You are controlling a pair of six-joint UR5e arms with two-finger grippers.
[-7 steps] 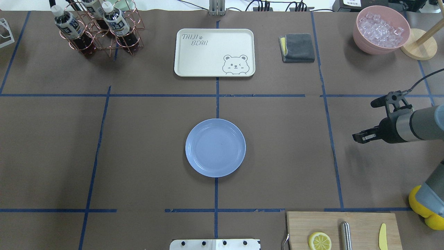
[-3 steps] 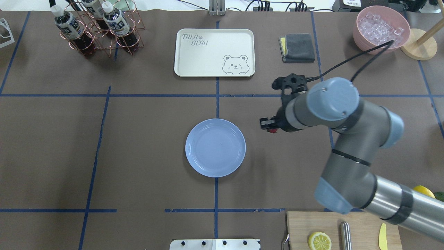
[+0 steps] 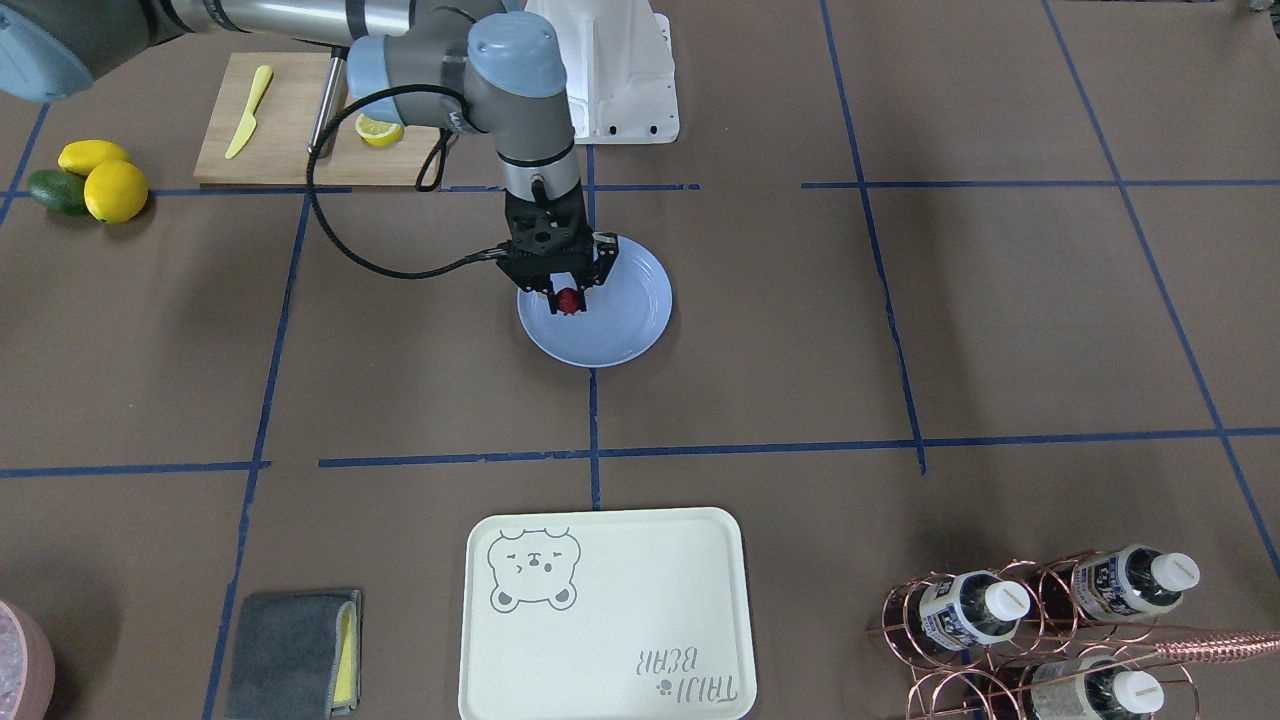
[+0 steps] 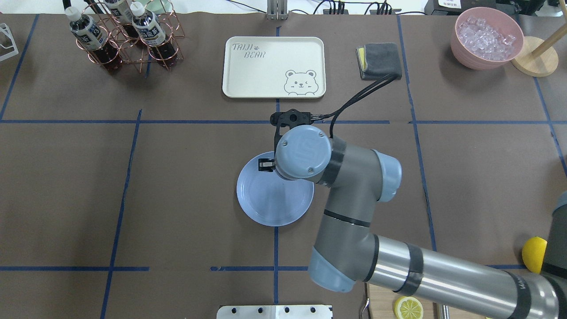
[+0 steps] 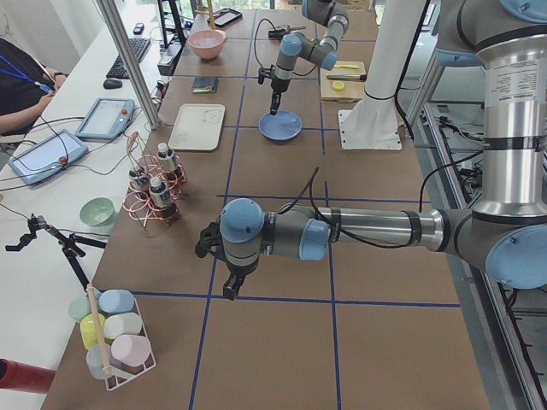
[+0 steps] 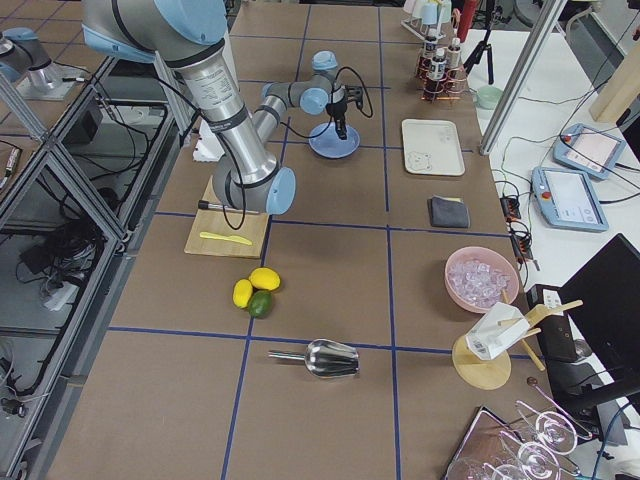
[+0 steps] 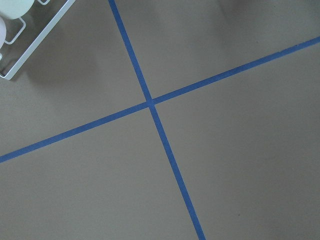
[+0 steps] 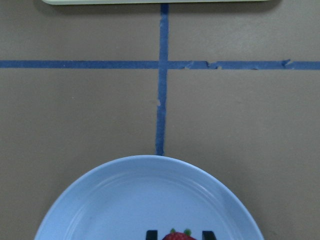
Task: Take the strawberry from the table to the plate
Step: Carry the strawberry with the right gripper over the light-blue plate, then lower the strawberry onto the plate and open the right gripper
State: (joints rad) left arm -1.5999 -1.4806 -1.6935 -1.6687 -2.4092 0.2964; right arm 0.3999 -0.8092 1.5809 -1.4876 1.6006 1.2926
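The small red strawberry (image 3: 568, 300) sits between the fingers of my right gripper (image 3: 568, 302), which is shut on it just above the light blue plate (image 3: 625, 325). The right wrist view shows the strawberry (image 8: 177, 235) between two black fingertips (image 8: 151, 234) over the plate (image 8: 150, 200). From overhead, the wrist covers the berry and the far part of the plate (image 4: 266, 206) on the brown table (image 4: 177, 177). My left gripper (image 5: 229, 286) shows only in the exterior left view, low over bare table, and I cannot tell whether it is open or shut.
A cream bear tray (image 4: 273, 66) lies beyond the plate, with a grey cloth (image 4: 380, 60) and a pink bowl of ice (image 4: 487, 37) to its right. A copper bottle rack (image 4: 124, 35) stands far left. Lemons (image 3: 100, 180) and a cutting board (image 3: 290, 120) lie near the robot.
My right arm has swung from the table's right edge leftward to the plate, carrying the strawberry. The plate has not moved.
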